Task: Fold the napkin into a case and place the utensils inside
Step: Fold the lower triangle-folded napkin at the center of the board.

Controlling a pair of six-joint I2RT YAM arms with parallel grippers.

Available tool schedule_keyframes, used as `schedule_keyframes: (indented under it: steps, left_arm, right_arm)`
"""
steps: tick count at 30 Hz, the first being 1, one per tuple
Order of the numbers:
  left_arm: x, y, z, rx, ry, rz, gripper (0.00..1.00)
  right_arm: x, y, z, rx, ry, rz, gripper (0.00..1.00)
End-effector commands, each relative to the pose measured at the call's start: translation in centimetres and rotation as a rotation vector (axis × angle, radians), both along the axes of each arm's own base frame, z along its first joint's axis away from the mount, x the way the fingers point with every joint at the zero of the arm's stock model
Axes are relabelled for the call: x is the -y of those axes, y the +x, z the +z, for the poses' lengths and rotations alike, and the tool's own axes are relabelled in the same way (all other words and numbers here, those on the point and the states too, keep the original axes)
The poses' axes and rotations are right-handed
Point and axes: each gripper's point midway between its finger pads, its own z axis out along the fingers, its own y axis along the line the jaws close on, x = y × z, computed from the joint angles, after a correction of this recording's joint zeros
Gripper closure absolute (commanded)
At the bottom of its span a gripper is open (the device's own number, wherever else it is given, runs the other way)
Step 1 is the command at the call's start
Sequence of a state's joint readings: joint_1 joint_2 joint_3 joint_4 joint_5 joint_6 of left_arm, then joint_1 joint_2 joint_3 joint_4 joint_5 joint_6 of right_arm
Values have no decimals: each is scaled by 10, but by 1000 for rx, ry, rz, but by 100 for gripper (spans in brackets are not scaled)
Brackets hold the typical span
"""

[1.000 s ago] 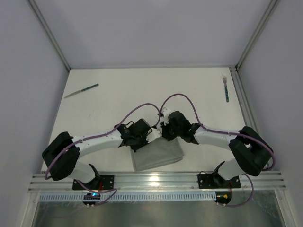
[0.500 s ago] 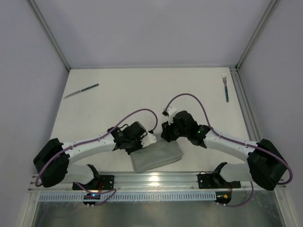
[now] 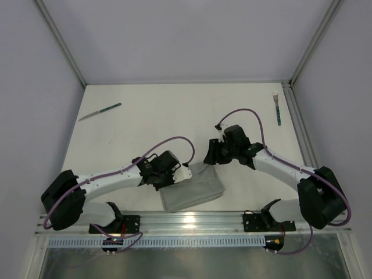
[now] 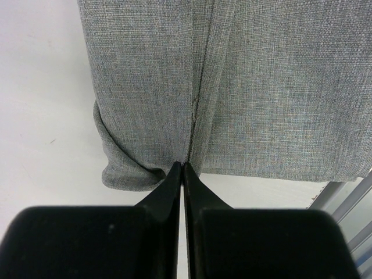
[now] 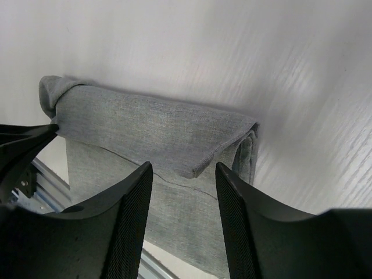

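Note:
The grey napkin (image 3: pixel 195 189) lies folded into a flat band near the table's front edge, with a flap doubled over its top (image 5: pixel 151 128). My left gripper (image 3: pixel 187 173) is shut, its tips pinching the napkin's bunched left edge (image 4: pixel 183 165). My right gripper (image 3: pixel 210 156) hovers open just past the napkin's far right corner, and nothing is between its fingers (image 5: pixel 183 168). The teal-handled knife (image 3: pixel 100 111) lies far left. Far right, beside the frame, lies the fork (image 3: pixel 277 107). Both utensils lie apart from the napkin.
A metal rail (image 3: pixel 192 221) runs along the near edge, right below the napkin. Frame posts (image 3: pixel 305 55) and white walls enclose the table. Purple cables (image 3: pixel 168 142) loop above both wrists.
My right gripper has opened, let go of the napkin and risen slightly up and to the right. The left gripper stays shut and has shifted slightly toward the near edge.

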State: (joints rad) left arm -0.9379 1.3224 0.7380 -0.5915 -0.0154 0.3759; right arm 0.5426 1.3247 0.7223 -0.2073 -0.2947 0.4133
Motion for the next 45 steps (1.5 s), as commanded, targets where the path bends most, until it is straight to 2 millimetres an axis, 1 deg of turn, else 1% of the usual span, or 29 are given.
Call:
schedule_keyframes:
  steps: [1, 3, 4, 5, 7, 8, 9, 11, 13, 14, 15, 17, 18, 20, 21, 23, 26, 27, 28, 29, 31, 32, 33, 35, 37, 38, 39, 42, 45]
  left_arm:
    - [6, 2, 5, 23, -32, -21, 100]
    - [5, 1, 4, 20, -28, -21, 100]
    - [5, 1, 4, 21, -29, -21, 100]
    - [5, 1, 4, 23, -28, -21, 100]
    - [5, 2, 5, 26, -28, -25, 100]
    - [5, 2, 5, 28, -28, -26, 100]
    - [5, 3, 5, 31, -29, -25, 100]
    - [4, 5, 5, 44, -22, -14, 100]
    - [3, 6, 6, 46, -22, 4, 100]
    - [3, 5, 5, 40, -27, 5, 100]
    - [4, 4, 6, 39, -32, 4, 100]
    - [3, 2, 7, 36, -38, 6, 100]
    - [3, 1, 6, 31, -39, 5, 100]
    - [1, 0, 4, 28, -30, -5, 100]
    - [0, 1, 3, 34, -26, -7, 100]
    - [0, 2, 2, 37, -25, -7, 100]
    - [0, 1, 4, 34, -23, -8, 100]
    - [0, 1, 5, 36, -24, -9, 100]
    - [-1, 1, 5, 35, -24, -8, 100]
    - [-2, 0, 3, 32, -22, -7, 100]
    - [-3, -1, 2, 33, -18, -15, 100]
    - [-3, 0, 2, 37, -19, -21, 100]
    - [-2, 0, 3, 40, -21, -25, 100]
    - [-1, 1, 3, 46, -22, -42, 100]
    - [0, 2, 4, 53, -22, -54, 100]
    - [0, 3, 3, 55, -19, -58, 100]
    - [-1, 3, 3, 56, -19, -59, 100]
    - [-2, 2, 2, 56, -13, -64, 100]
    - [-3, 1, 1, 54, -13, -63, 100]
  right_arm:
    - [-16, 1, 19, -55, 59, -67, 48]
    - [-18, 1, 17, -65, 45, -70, 48]
    - [-16, -1, 7, -89, 18, -78, 48]
    - [-15, -2, 2, -101, 9, -85, 48]
    - [-11, -2, -12, -115, -19, -103, 53]
    - [-10, -2, -15, -118, -21, -107, 59]
    - [-10, -1, -17, -117, -25, -110, 78]
    - [-10, -3, -20, -132, -29, -101, 96]
    - [-7, -11, -23, -149, -34, -96, 97]
    - [-5, -13, -17, -133, -21, -97, 97]
    - [0, -21, -24, -149, -33, -101, 97]
    - [6, -30, -27, -161, -36, -107, 97]
    - [10, -40, -37, -192, -44, -104, 97]
    - [6, -43, -43, -211, -16, -106, 97]
    - [5, -46, -50, -237, -14, -102, 97]
    - [3, -43, -53, -241, -15, -102, 97]
    - [9, -39, -57, -238, -36, -140, 97]
    - [10, -42, -57, -239, -32, -146, 97]
    - [10, -41, -51, -221, -17, -152, 96]
    - [11, -42, -49, -218, -14, -155, 93]
    - [15, -48, -47, -222, -19, -150, 84]
    - [16, -50, -46, -226, -20, -143, 79]
    - [19, -55, -46, -239, -36, -137, 64]
    - [21, -57, -38, -225, -26, -136, 53]
    - [20, -55, -31, -219, 5, -136, 45]
    - [16, -56, -27, -228, 28, -119, 44]
    - [14, -50, -21, -220, 49, -122, 44]
    - [11, -40, -15, -214, 61, -138, 44]
    - [15, -31, -20, -215, 56, -171, 44]
